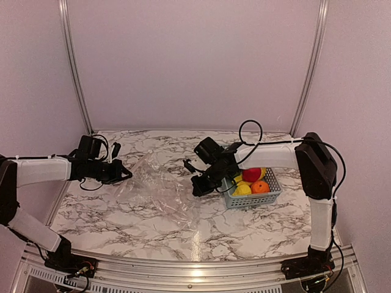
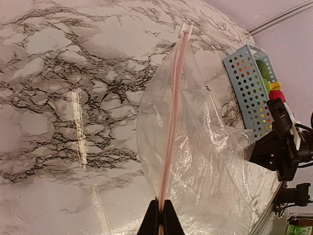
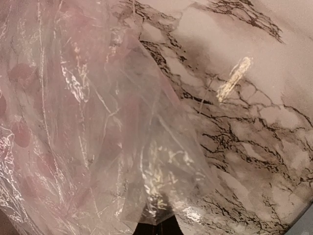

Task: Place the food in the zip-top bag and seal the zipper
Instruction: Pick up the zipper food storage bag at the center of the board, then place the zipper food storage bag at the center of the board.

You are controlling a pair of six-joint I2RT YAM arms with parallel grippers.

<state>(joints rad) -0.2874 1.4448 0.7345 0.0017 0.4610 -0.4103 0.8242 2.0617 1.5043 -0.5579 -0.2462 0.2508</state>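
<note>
The zip-top bag (image 1: 157, 183) lies crumpled and clear on the marble table between my two grippers. My left gripper (image 1: 124, 173) is shut on the zipper (image 2: 172, 117), a thin pinkish strip running straight away from the fingertips (image 2: 161, 215). My right gripper (image 1: 199, 187) is shut on the bag's opposite edge (image 3: 156, 227), with the film (image 3: 98, 122) bunched in front of it. The food sits in the basket: a red apple (image 1: 251, 174), an orange (image 1: 261, 187) and a yellow piece (image 1: 242, 190). I see no food inside the bag.
The grey-blue slotted basket (image 1: 269, 196) stands right of the bag, close behind my right wrist; its perforated wall (image 2: 247, 88) shows in the left wrist view. Metal frame posts and the pale back wall (image 1: 195, 61) bound the table.
</note>
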